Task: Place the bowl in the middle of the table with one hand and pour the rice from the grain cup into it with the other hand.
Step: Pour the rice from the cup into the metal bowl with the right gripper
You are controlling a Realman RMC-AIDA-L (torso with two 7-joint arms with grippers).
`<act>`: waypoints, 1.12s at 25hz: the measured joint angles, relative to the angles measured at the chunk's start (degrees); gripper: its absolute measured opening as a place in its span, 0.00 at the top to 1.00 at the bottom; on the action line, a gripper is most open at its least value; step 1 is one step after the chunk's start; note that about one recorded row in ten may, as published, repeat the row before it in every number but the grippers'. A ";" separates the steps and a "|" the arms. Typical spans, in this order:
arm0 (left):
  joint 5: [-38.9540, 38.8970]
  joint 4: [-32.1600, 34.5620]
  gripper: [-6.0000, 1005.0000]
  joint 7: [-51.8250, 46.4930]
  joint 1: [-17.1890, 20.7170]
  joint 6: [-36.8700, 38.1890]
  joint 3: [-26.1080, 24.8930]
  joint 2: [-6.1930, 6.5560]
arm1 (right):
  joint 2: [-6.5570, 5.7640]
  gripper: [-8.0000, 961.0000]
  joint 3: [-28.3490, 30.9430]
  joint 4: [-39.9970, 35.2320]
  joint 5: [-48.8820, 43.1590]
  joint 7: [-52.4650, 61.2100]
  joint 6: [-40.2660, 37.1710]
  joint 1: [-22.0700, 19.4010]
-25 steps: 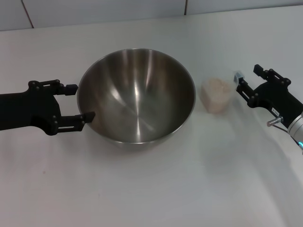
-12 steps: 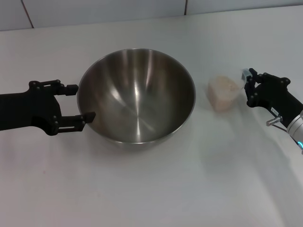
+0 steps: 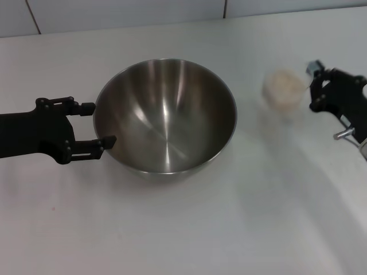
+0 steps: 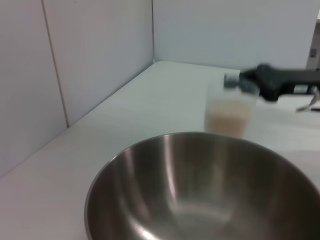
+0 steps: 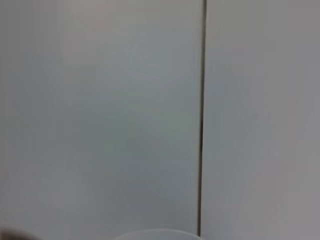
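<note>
The steel bowl point(image 3: 166, 114) sits upright near the middle of the white table point(image 3: 189, 229) and fills the bottom of the left wrist view point(image 4: 200, 190). My left gripper point(image 3: 97, 124) is open, with its fingers by the bowl's left wall. My right gripper point(image 3: 312, 71) is shut on the rim of the clear grain cup point(image 3: 284, 89) and holds it upright above the table, to the right of the bowl. The cup holds pale rice point(image 3: 282, 85). The left wrist view shows the cup point(image 4: 229, 112) beyond the bowl, with the right gripper point(image 4: 240, 82) pinching its top edge.
A tiled wall point(image 3: 114, 11) runs along the table's far edge. The cup's shadow point(image 3: 281, 123) lies on the table under it. The right wrist view shows only wall panels point(image 5: 100, 100) with a vertical seam.
My right gripper has shut on the grain cup's rim and lifted it off the table, up and to the right. The bowl and my left gripper have not moved.
</note>
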 joint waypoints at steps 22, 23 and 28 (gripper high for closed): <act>-0.22 0.49 0.22 0.60 -0.19 0.16 0.71 0.00 | 0.36 0.98 2.89 19.65 -10.80 -102.03 -6.70 11.24; -0.23 0.45 0.22 0.61 -0.27 0.16 0.71 0.00 | 0.36 0.98 2.89 19.33 -12.08 -105.26 -6.68 11.24; -0.24 0.13 0.22 0.62 -0.53 0.37 0.70 0.03 | 0.36 0.98 2.93 19.42 -13.67 -122.01 -6.13 11.34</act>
